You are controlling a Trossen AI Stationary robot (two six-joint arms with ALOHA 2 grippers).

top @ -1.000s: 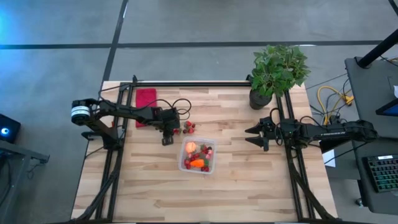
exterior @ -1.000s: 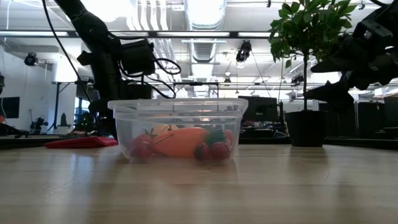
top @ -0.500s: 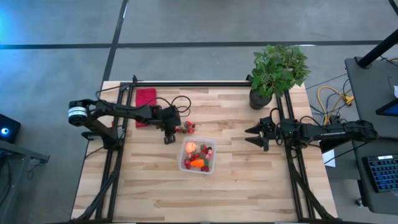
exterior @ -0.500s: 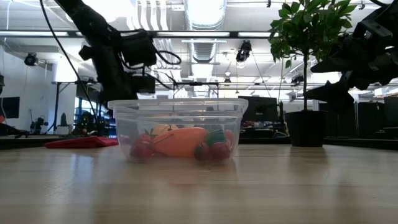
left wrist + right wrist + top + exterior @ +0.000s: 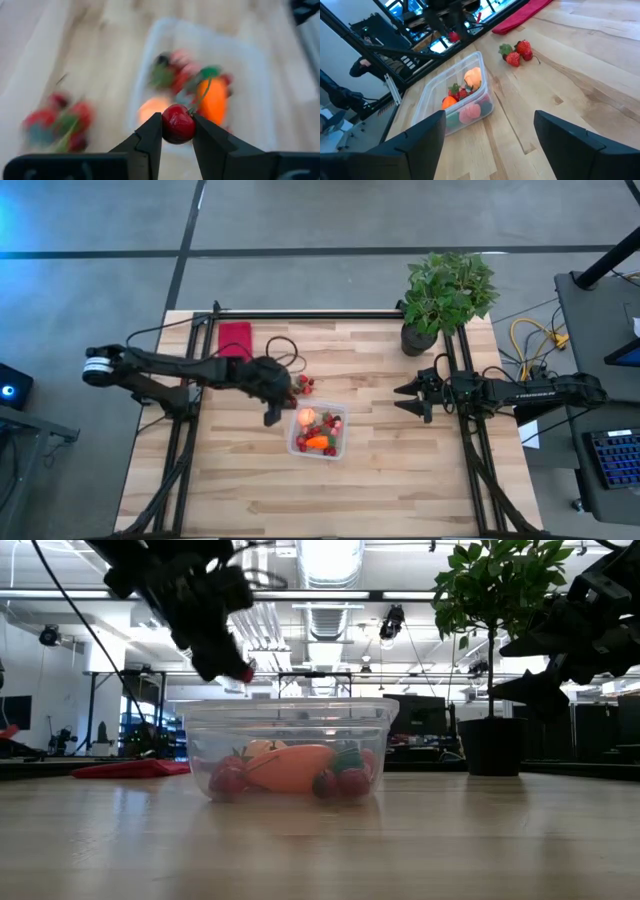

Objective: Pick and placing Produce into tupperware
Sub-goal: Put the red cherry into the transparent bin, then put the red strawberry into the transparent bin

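The clear tupperware (image 5: pixel 318 430) sits mid-table and holds an orange carrot (image 5: pixel 316 442), a pale orange round fruit (image 5: pixel 307 418) and red berries. Two or three strawberries (image 5: pixel 303 384) lie on the wood just beyond it. My left gripper (image 5: pixel 270 417) hovers at the container's left far corner, shut on a small red cherry (image 5: pixel 178 124). In the low view the left gripper (image 5: pixel 238 670) is above the tupperware's rim (image 5: pixel 285 705). My right gripper (image 5: pixel 403 400) waits open toward the table's right, near the plant pot. My left gripper pinches the round red cherry (image 5: pixel 178 124) between its two fingertips (image 5: pixel 150 135), one on either side of it. The fingers slant down from the table's left. The cherry is lifted clear, above the level of the tupperware's rim.
A red cloth (image 5: pixel 235 337) lies at the far left of the table. A green potted plant (image 5: pixel 445 295) stands at the far right corner. Bare wood stretches along the near side. A dark-sleeved person (image 5: pixel 340 90) shows beyond the table in the right wrist view.
My left gripper has risen from table height beside the strawberries and edged toward the tupperware's left side, tipping as the arm stretched out. It carries the red cherry up with it. The right arm has kept still.
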